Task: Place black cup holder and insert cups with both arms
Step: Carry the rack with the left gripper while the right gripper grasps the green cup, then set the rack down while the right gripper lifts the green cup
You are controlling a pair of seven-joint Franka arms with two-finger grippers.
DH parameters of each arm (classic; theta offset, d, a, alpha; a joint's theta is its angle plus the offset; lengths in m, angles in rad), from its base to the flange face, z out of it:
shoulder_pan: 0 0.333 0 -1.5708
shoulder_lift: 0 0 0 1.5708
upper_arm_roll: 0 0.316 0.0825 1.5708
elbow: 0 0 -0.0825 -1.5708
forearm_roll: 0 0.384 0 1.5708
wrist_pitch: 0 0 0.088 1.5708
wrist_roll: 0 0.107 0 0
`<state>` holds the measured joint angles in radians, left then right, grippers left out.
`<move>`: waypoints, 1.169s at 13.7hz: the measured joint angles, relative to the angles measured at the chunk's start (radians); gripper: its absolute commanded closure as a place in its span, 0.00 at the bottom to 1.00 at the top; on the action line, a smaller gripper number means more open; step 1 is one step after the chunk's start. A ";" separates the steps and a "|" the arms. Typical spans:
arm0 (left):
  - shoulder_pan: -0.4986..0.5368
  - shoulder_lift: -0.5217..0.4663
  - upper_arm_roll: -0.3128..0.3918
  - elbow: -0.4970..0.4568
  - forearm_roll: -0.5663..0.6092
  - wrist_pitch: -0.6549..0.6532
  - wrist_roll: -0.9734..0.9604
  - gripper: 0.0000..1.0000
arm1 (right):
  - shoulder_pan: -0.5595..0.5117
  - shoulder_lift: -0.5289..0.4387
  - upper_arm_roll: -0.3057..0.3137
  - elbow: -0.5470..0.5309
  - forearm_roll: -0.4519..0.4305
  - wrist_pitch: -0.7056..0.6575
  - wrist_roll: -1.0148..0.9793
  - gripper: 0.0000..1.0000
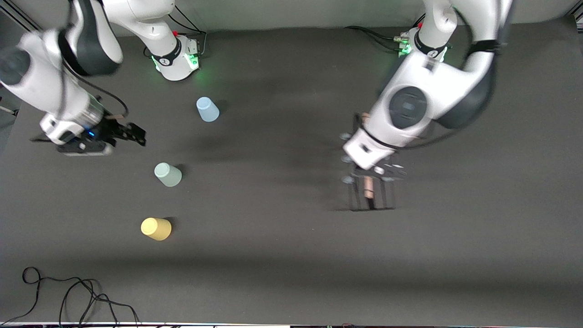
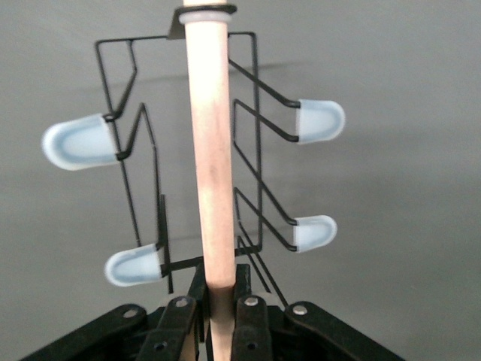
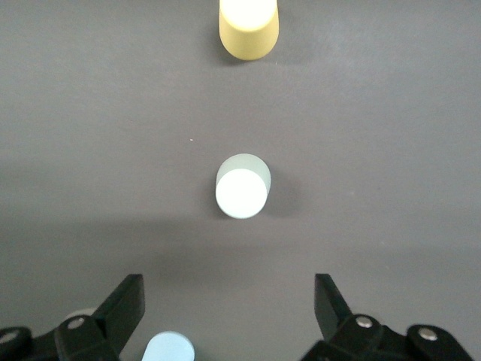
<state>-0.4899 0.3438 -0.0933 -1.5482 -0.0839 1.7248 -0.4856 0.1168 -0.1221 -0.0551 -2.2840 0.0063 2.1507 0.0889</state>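
While the left arm is bent down from its base, the left hand (image 1: 371, 175) is clenched on the wooden rod (image 2: 210, 165) of the black cup holder (image 1: 371, 196), which is seen toward the left arm's end of the surface (image 1: 282, 255); whether its base touches the surface cannot be told. Only in the left wrist view are the fingers (image 2: 176, 320) pinching the rod and four of the pale-capped prongs (image 2: 319, 120) clearly shown. The right hand (image 1: 130, 133) is held released, with fingers spread, over the surface near the mint cup (image 1: 168, 174). The blue cup (image 1: 207, 109), mint cup and yellow cup (image 1: 156, 228) are stood upside down, well apart, toward the right arm's end.
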 measured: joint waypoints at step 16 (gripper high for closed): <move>-0.243 0.309 -0.057 0.228 -0.062 0.208 -0.341 1.00 | 0.000 0.339 -0.002 -0.132 0.000 0.506 0.012 0.92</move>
<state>-0.7325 0.6530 -0.1506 -1.3203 -0.1455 1.9324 -0.8268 0.1168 0.2170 -0.0573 -2.4162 0.0067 2.6563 0.1014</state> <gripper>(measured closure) 0.837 0.344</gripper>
